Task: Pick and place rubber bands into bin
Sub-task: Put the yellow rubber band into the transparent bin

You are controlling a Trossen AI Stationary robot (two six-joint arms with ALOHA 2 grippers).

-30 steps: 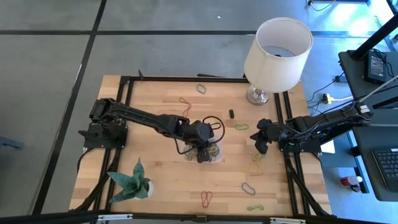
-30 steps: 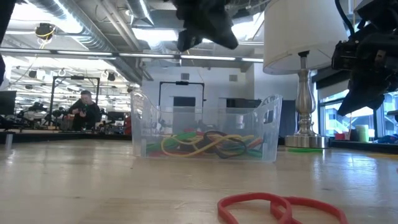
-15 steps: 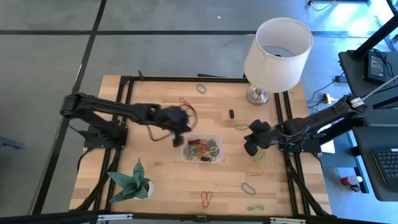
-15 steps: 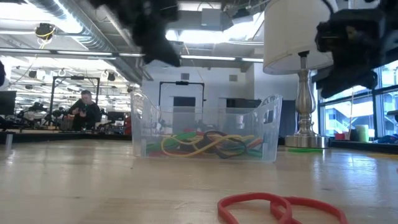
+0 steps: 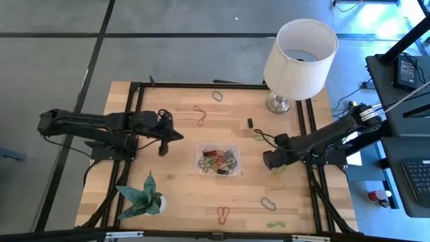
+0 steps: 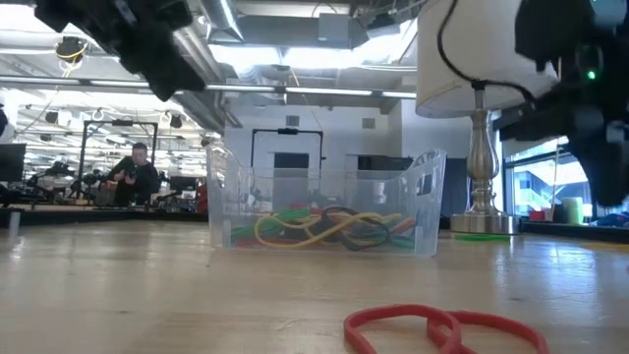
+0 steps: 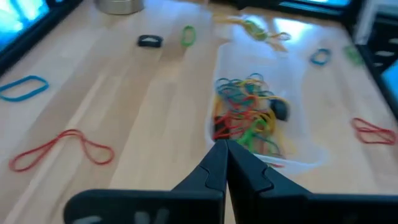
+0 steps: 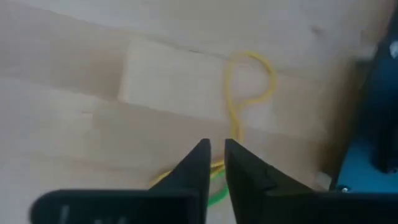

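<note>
My left gripper (image 5: 176,136) sits well left of the clear bin (image 5: 218,160), fingers pressed together with nothing in them. The bin's mid-table with a tangle of rubber bands (image 7: 249,115) inside. My right gripper (image 5: 267,160) hangs just right of the bin over a yellow band (image 8: 249,87), fingers barely parted and holding nothing.
</note>
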